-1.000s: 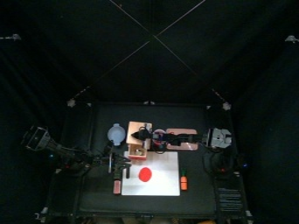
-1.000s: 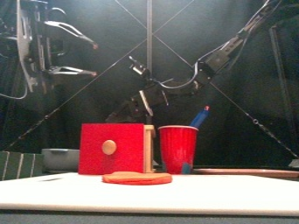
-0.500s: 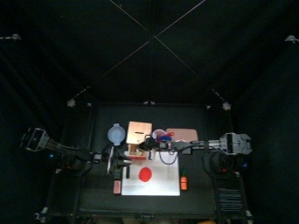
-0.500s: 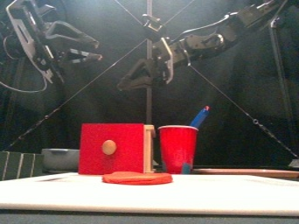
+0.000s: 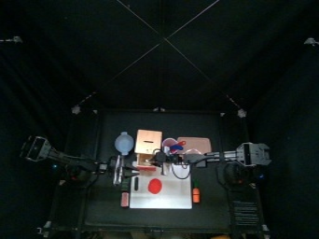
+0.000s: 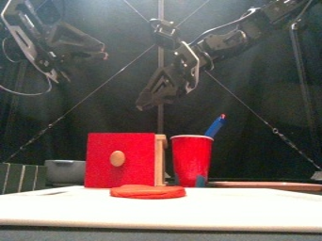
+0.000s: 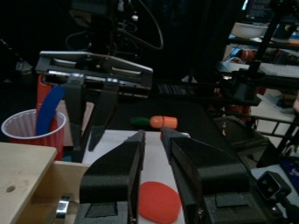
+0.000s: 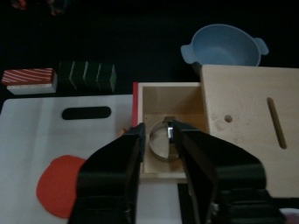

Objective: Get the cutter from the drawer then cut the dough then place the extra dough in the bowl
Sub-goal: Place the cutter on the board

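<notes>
The right claw point(image 8: 156, 131) hangs well above the open drawer point(image 8: 172, 101), tips down, about half open and grasping nothing. Through the gap shows the metal cutter point(image 8: 158, 147). It seems to lie on the drawer floor rather than in the grip, though the jaws hide much of it. A second ago this arm was already stretched out to the middle of the surface point(image 5: 212, 126); now it is stretched over the wooden box point(image 8: 246, 105), aimed into the drawer. The objects have not shifted. I take that as the fetch only beginning: the cutter is untouched, and cutting and clearing are all ahead.

Room is tight at first. The drawer walls stand close on both sides of the cutter and the box body closes the back, so the way in and out is straight down and up. Just right of the box the red cup point(image 6: 193, 160) holds a blue knife point(image 6: 217, 124) rising toward the arm's path. In front, the white cutting board point(image 8: 70, 144) carries the red dough point(image 8: 59, 188) near the drawer front, with bare board around it. The bowl point(image 8: 230, 45) stands empty just left of the box. The left claw point(image 7: 159, 136), more than half open and empty, hangs high at the left.
</notes>
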